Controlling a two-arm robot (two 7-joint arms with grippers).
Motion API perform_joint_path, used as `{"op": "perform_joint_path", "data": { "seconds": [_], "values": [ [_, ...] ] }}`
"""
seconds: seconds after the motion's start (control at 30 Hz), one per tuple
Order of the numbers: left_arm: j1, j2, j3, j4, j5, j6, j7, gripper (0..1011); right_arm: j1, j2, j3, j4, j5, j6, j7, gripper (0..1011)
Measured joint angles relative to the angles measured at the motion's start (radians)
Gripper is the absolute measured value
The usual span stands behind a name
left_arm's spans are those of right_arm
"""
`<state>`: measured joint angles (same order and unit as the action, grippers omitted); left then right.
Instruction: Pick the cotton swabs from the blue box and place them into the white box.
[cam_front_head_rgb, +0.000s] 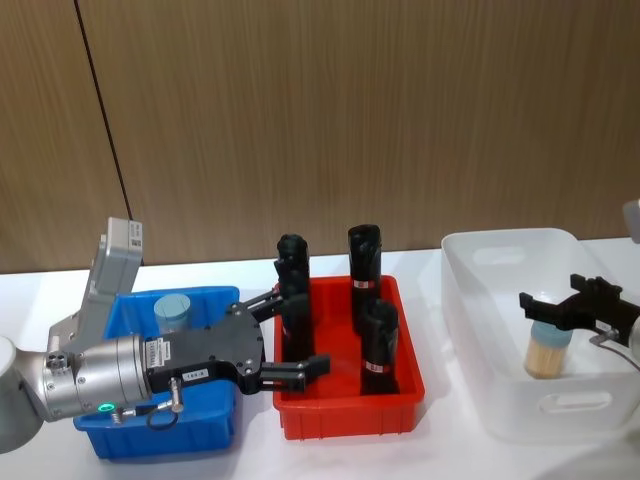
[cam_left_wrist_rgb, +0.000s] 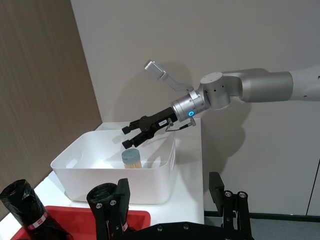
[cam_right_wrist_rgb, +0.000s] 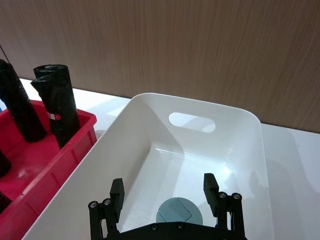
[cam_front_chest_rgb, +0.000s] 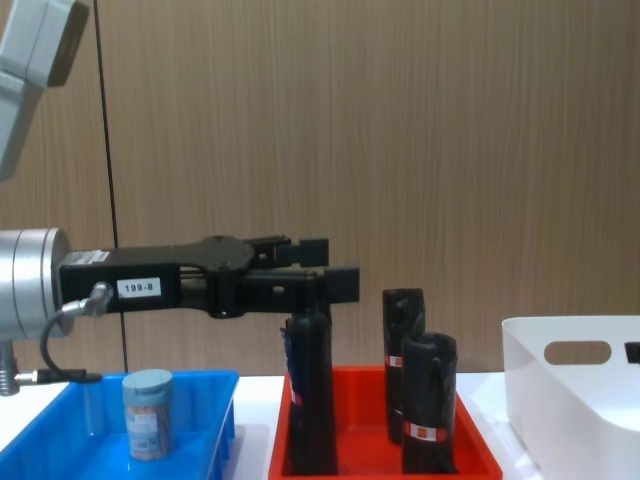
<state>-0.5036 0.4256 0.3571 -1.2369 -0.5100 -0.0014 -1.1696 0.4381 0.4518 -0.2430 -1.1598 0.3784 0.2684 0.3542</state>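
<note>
Your left end effector (cam_front_head_rgb: 295, 335) wide, empty, over red bin (cam_front_head_rgb: 350, 412) | right end effector (cam_front_head_rgb: 558, 303) wide above cotton swabs jar (cam_front_head_rgb: 545, 352) in white box (cam_front_head_rgb: 515, 410) | second jar (cam_front_head_rgb: 172, 308) in blue box (cam_front_head_rgb: 200, 432)

Left arm (cam_front_head_rgb: 95, 375) comes in from the robot's left w/ wrist approx. level. The left gripper (cam_front_head_rgb: 292, 335) points fwd and to the right, its fingers (cam_front_head_rgb: 300, 370) spread wide apart, green light lit on the wrist. Right arm (cam_left_wrist_rgb: 260, 87) stretches out long and bends at the elbow, blue ring lit at the wrist; the right gripper (cam_front_head_rgb: 568, 305) tilts downward, fingers (cam_right_wrist_rgb: 117, 192) likewise spread, not clamped.
</note>
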Motion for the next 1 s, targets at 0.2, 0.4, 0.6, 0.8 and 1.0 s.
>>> {"op": "perform_joint_path", "data": {
  "seconds": [0.2,0.4,0.6,0.8,1.0],
  "values": [
    [0.001,0.0,0.0,-0.001,0.001,0.0,0.004,1004,-0.002,-0.001,0.0,-0.001,0.0,-0.002,0.001,1002],
    [0.011,-0.001,0.003,-0.014,0.012,0.0,0.046,1004,-0.032,-0.008,0.0,-0.041,-0.007,-0.018,-0.017,1002],
    [0.028,-0.004,0.01,-0.04,0.032,0.001,0.121,1004,-0.079,-0.02,0.002,-0.105,-0.016,-0.042,-0.048,1002],
    [0.045,-0.007,0.016,-0.065,0.052,0.002,0.193,1004,-0.138,-0.035,0.005,-0.185,-0.029,-0.072,-0.087,1002],
    [0.065,-0.01,0.023,-0.096,0.075,0.003,0.285,1004,-0.199,-0.05,0.007,-0.266,-0.04,-0.104,-0.125,1002]
  ]
}}
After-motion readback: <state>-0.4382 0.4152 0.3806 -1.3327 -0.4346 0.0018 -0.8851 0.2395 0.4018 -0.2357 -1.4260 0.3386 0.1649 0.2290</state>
